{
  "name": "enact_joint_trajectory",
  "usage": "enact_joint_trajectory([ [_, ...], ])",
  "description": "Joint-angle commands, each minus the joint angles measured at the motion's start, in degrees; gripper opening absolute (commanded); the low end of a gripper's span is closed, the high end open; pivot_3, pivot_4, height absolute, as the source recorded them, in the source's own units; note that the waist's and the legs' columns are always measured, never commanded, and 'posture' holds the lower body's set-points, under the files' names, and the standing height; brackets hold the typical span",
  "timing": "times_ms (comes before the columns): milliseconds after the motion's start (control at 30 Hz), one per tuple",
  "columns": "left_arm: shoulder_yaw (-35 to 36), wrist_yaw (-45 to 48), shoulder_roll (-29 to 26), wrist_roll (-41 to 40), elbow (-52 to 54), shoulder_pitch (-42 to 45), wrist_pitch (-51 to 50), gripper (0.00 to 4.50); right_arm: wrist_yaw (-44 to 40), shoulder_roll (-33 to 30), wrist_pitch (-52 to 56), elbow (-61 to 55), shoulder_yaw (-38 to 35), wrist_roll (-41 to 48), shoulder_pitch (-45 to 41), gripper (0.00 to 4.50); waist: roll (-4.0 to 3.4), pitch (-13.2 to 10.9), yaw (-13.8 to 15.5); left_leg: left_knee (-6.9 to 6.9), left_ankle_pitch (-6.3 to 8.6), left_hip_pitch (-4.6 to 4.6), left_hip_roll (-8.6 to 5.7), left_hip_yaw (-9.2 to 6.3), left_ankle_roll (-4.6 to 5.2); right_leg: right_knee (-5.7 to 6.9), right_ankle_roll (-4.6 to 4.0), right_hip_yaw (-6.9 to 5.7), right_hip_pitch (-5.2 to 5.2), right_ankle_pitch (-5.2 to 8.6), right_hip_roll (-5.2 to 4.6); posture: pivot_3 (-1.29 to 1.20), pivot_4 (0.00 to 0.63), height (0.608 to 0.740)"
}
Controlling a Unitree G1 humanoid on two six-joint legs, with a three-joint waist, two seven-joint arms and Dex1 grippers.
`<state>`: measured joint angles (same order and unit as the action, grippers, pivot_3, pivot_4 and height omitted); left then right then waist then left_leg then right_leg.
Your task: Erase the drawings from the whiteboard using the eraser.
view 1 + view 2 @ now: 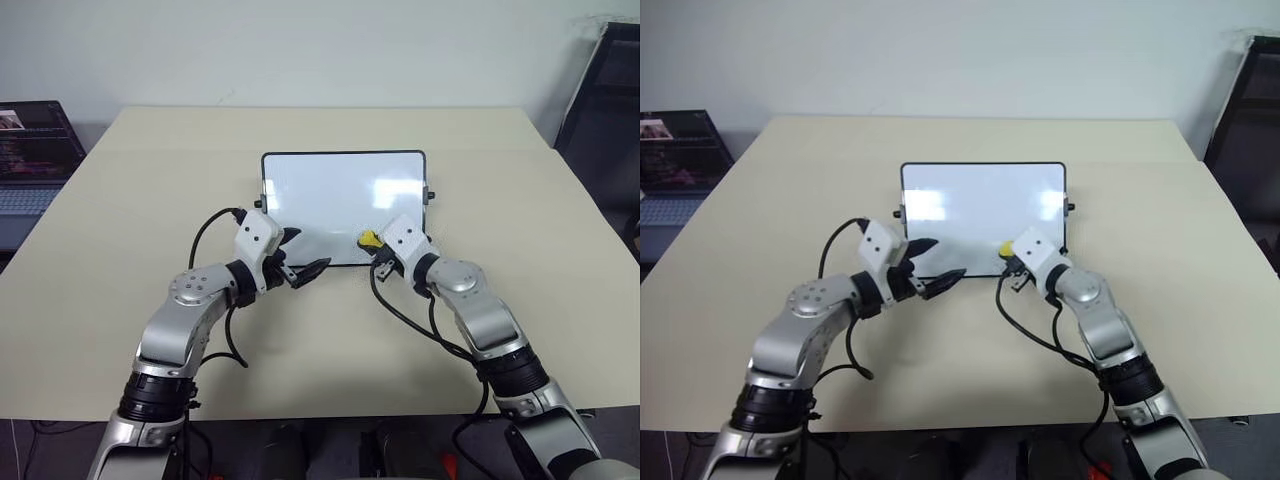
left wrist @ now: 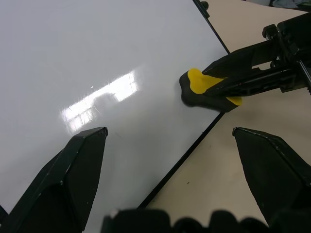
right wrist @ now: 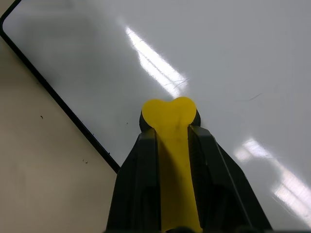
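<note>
The whiteboard [image 1: 340, 200] lies flat near the middle of the beige desk [image 1: 120, 200], its long sides parallel to the desk's near edge, with small black knobs on its two short sides. Its glossy surface carries bright glare patches; in the right wrist view a thin faint stroke [image 3: 252, 97] marks the white surface, too slight to read as any figure.

The right tool [image 1: 372, 243] is clenched on the yellow eraser [image 3: 170, 145], whose dark underside presses on the board close to its near edge, toward the near right corner. In the left wrist view the eraser's rounded yellow tip [image 2: 199, 82] juts past the black fingers [image 2: 252, 73] onto the white surface, just inside the black frame.

The left tool [image 1: 300, 262] stands released, its two fingers spread wide; it hovers over the board's near edge, left of the eraser and apart from it, one finger over the white surface and the other over the desk.

A laptop [image 1: 30, 150] sits off the desk's far left corner.
</note>
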<state>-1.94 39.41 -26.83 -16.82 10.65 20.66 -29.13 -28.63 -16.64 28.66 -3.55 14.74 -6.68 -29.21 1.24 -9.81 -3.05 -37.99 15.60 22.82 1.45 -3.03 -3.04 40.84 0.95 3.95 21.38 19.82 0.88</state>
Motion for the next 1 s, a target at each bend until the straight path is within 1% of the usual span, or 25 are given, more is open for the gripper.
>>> enact_joint_trajectory([
  [33, 0.2, 0.3, 0.3, -0.7, 1.5, 1.2, 1.2, 4.50, 0.7, -0.5, 2.2, -6.7, -3.2, 1.3, -0.3, 0.47, 0.00, 0.0, 0.1, 0.01, 0.00, 0.01, 0.00, 0.00, 0.00, -0.01, 0.00, 0.00, 0.01, 0.00, 0.00, 0.00, 0.150, 0.740],
  [133, 0.5, 1.3, 0.8, -2.1, 1.8, 1.8, 1.3, 4.50, 0.6, -2.2, 6.2, -13.2, -6.8, 3.0, 2.5, 0.46, 0.00, 0.0, 0.4, 0.02, 0.00, 0.06, 0.00, -0.03, 0.00, -0.07, 0.00, -0.02, 0.02, 0.00, 0.00, 0.00, 0.150, 0.740],
  [233, 0.7, 3.0, 0.8, -4.2, 2.7, 2.5, 0.3, 4.50, -0.2, -4.3, 10.7, -20.4, -10.6, 5.2, 7.2, 0.46, 0.00, 0.0, 1.2, 0.03, 0.00, 0.09, 0.00, -0.05, 0.00, -0.14, 0.01, -0.05, 0.00, 0.00, -0.01, 0.00, 0.150, 0.740],
  [333, -0.3, 4.9, 0.2, -5.0, 2.8, 3.7, 0.1, 4.50, 0.1, -6.0, 15.3, -26.6, -14.9, 7.2, 12.1, 0.46, 0.01, 0.0, 1.4, 0.03, 0.00, 0.11, -0.02, -0.05, 0.00, -0.15, 0.00, -0.04, 0.01, 0.00, -0.01, 0.00, 0.150, 0.740],
  [467, -5.9, 9.1, 0.6, -3.1, -0.8, 9.7, 0.1, 4.50, 4.9, -3.8, 22.5, -31.9, -22.1, 8.0, 18.4, 0.46, 0.04, 0.0, 1.5, 0.02, 0.00, 0.09, -0.04, -0.06, 0.00, -0.12, 0.01, -0.04, -0.03, 0.01, 0.00, 0.00, 0.150, 0.740],
  [533, -9.2, 11.3, 1.0, -2.2, -2.5, 12.3, 0.4, 4.50, 7.5, -2.6, 24.4, -32.0, -23.5, 7.7, 19.5, 0.46, 0.04, 0.0, 1.4, 0.01, 0.00, 0.06, -0.08, -0.07, -0.01, -0.11, 0.01, -0.03, -0.05, 0.01, 0.01, 0.00, 0.150, 0.740],
  [633, -13.4, 15.6, 1.4, -1.3, -4.0, 14.9, 1.3, 4.50, 9.2, -2.5, 26.6, -31.5, -23.8, 7.8, 20.5, 0.46, 0.03, 0.0, 0.9, 0.02, 0.00, 0.01, -0.10, 0.08, 0.00, -0.09, 0.01, 0.09, -0.04, 0.01, 0.02, 0.00, 0.150, 0.740],
  [733, -18.0, 19.0, 3.9, -0.2, -6.6, 18.7, 2.4, 4.50, 10.9, -2.7, 28.6, -29.3, -23.5, 7.6, 20.2, 0.46, 0.03, 0.0, 0.7, 0.05, 0.00, 0.03, -0.06, 0.08, -0.01, -0.10, 0.01, 0.09, 0.00, 0.01, 0.06, 0.00, 0.150, 0.740],
  [800, -19.4, 20.2, 5.0, 0.4, -8.0, 20.2, 2.8, 4.50, 11.4, -2.9, 28.6, -28.4, -23.4, 7.9, 20.0, 0.46, 0.03, 0.0, 0.8, 0.05, 0.00, 0.05, -0.08, 0.05, 0.00, -0.10, 0.01, 0.07, 0.00, 0.02, 0.07, 0.00, 0.150, 0.740],
  [900, -23.6, 21.2, 8.9, 3.0, -11.4, 23.9, 3.5, 4.50, 12.3, -2.8, 28.7, -25.6, -23.8, 8.2, 18.3, 0.46, 0.03, 0.0, 0.8, 0.04, 0.00, 0.05, -0.11, 0.10, 0.01, -0.12, 0.01, 0.12, -0.01, 0.02, 0.07, 0.00, 0.150, 0.740],
  [1000, -25.1, 21.3, 10.9, 4.7, -13.6, 25.4, 4.5, 4.50, 12.7, -3.0, 28.9, -24.2, -23.8, 8.7, 17.2, 0.46, 0.03, 0.0, 0.8, 0.03, 0.00, 0.06, -0.22, 0.10, 0.03, -0.13, 0.04, 0.12, -0.03, 0.03, 0.07, 0.00, 0.150, 0.740],
])
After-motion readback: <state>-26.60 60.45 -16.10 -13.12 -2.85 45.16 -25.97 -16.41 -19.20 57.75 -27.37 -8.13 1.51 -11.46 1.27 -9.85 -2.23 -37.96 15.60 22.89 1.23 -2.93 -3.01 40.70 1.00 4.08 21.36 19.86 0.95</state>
